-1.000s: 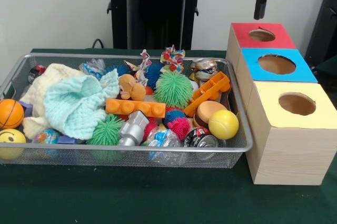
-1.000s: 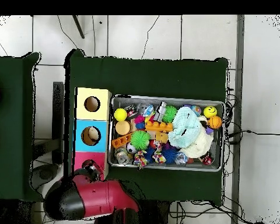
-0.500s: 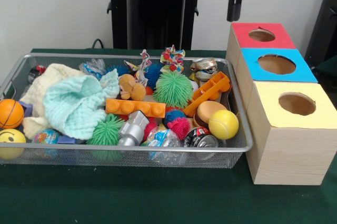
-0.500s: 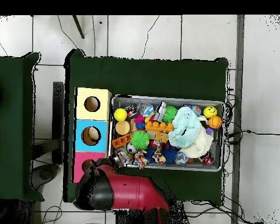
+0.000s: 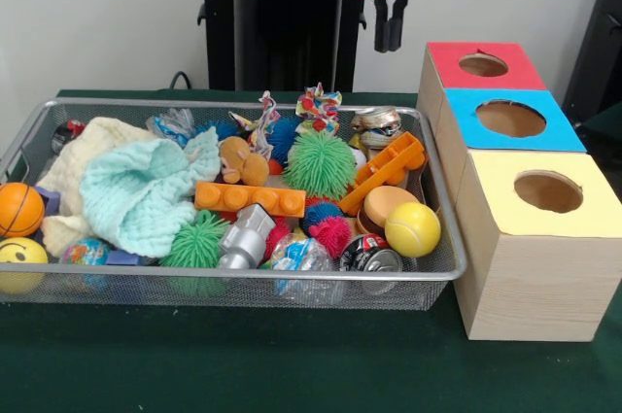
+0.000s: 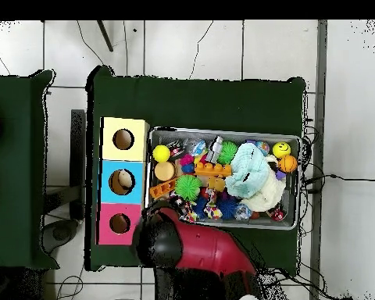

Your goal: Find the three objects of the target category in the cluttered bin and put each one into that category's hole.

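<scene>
**Inspector A:** Bin (image 5: 442,238), wire mesh, is recorded on the green worktop (image 5: 292,364), directly beside the row of three wooden boxes (image 5: 530,267). It is packed with mixed toys. Contents noted: a yellow ball (image 5: 412,228) at the corner nearest the boxes, an orange building brick (image 5: 249,199) in the middle, a green spiky ball (image 5: 320,164) behind it, a pale green knitted cloth (image 5: 141,194), an orange ball (image 5: 19,209) and a yellow smiley ball (image 5: 19,259) at the end far from the boxes.

**Inspector B:** Boxes confirmed. One round hole is cut in each top: red (image 5: 483,64), blue (image 5: 510,119), yellow (image 5: 548,190). In the overhead view something pale is seen inside the blue box's hole (image 6: 122,182); it cannot be identified.

**Inspector A:** Tool (image 5: 390,32)?

**Inspector B:** It is held in the air above the bin's back rim, on the side toward the red box. The two fingers are seen hanging down close together, nothing between them. No item is touched.
</scene>
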You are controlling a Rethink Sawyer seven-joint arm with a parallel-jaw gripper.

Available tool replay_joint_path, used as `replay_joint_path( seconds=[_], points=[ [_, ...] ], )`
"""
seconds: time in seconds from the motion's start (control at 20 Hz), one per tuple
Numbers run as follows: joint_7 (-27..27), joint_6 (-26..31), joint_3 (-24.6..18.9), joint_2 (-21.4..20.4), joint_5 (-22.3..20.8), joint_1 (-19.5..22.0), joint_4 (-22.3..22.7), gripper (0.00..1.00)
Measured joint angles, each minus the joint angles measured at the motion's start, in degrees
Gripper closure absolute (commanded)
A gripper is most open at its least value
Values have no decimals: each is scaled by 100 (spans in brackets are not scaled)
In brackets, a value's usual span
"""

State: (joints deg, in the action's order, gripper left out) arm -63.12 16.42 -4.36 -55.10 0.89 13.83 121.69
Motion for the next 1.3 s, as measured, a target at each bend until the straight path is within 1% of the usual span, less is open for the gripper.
replay_joint_path(
  seconds=[0.05,0.35,0.5,0.55,0.8,0.95,1.3],
  points=[
    [0,0,-68,53,-39,141,-59,100],
    [0,1,-384,202,-326,646,-298,100],
    [0,31,-601,271,-525,962,-440,100],
    [0,86,-762,312,-665,1189,-528,100],
    [1,279,-1138,413,-944,1716,-690,100],
    [2,471,-1388,506,-1207,2096,-785,100],
    [6,812,-1807,626,-1663,2647,-902,100]
  ],
)
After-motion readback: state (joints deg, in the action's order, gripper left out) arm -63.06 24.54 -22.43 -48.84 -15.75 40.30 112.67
